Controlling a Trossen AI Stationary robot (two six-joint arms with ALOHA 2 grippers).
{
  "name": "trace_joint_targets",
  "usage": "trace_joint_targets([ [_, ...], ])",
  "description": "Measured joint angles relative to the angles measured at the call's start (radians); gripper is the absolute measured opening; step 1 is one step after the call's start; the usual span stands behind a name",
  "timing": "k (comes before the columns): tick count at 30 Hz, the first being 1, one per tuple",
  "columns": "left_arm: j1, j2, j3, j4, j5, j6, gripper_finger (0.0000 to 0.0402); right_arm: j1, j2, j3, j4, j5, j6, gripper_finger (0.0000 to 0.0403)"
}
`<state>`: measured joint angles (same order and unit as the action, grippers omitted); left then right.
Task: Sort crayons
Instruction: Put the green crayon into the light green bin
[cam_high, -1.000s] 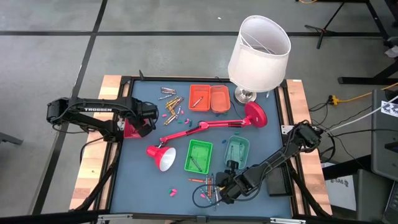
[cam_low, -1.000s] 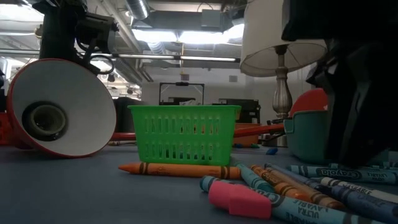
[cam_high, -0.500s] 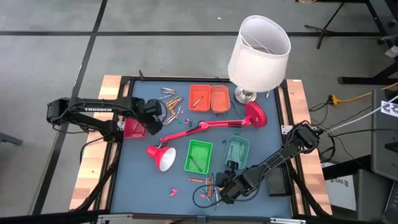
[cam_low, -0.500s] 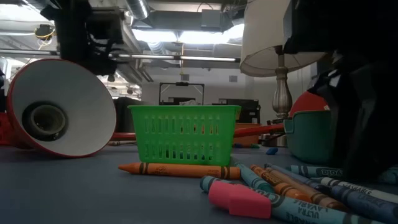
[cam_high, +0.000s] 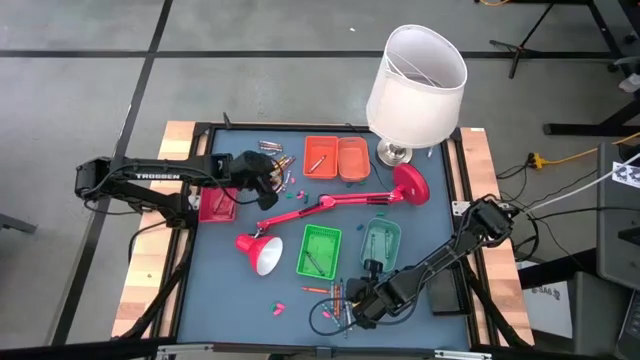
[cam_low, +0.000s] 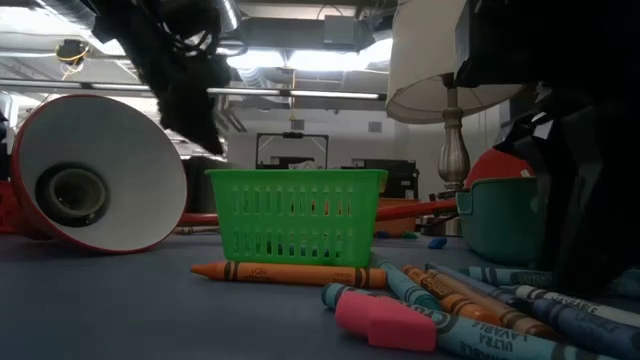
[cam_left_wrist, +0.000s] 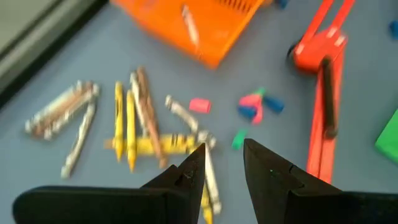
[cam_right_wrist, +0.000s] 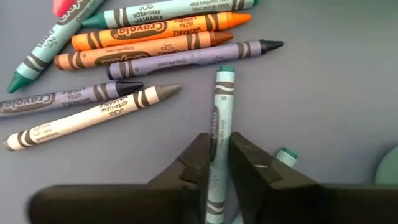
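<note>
- the right gripper is low at the near edge of the blue table, its fingers squeezed on a thin teal paper-wrapped crayon.
- the left gripper hangs over the yellow and brown crayons, fingers a little apart, holding nothing.

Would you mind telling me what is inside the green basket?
From above, the green basket holds one crayon lying slantwise; in the low view its mesh wall hides the contents.

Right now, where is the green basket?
In the high view the green basket sits mid-table toward the near edge, between the red desk lamp's shade and the teal tray.
</note>
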<state>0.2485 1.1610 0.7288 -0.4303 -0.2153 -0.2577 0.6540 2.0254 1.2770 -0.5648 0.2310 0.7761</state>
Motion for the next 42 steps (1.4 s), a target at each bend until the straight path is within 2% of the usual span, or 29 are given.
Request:
trace_joint_targets([
  [5,0.000,0.000,0.000,0.082,0.000,0.097,0.0094,0.001,0.001,-0.001,-0.003,0.014,0.000,0.0009],
  [11,0.000,0.000,0.000,0.108,-0.007,0.121,0.0094,0.001,-0.006,0.015,-0.009,0.016,0.002,0.0022],
  [15,0.000,0.000,0.000,0.110,-0.007,0.121,0.0094,-0.001,-0.022,0.053,-0.056,0.011,0.002,0.0011],
  [25,0.000,0.000,0.000,0.111,-0.003,0.159,0.0094,-0.001,-0.082,0.198,-0.259,0.028,0.011,0.0010],
  [31,0.000,0.000,0.000,0.110,-0.001,0.157,0.0094,-0.001,-0.113,0.294,-0.474,0.086,0.011,0.0010],
  [35,0.000,0.000,0.000,0.107,0.000,0.156,0.0094,-0.003,-0.148,0.315,-0.609,0.146,0.011,0.0011],
  [42,0.000,0.000,0.000,0.087,0.000,0.155,0.0094,-0.048,-0.164,0.315,-0.816,0.162,0.007,0.0012],
])
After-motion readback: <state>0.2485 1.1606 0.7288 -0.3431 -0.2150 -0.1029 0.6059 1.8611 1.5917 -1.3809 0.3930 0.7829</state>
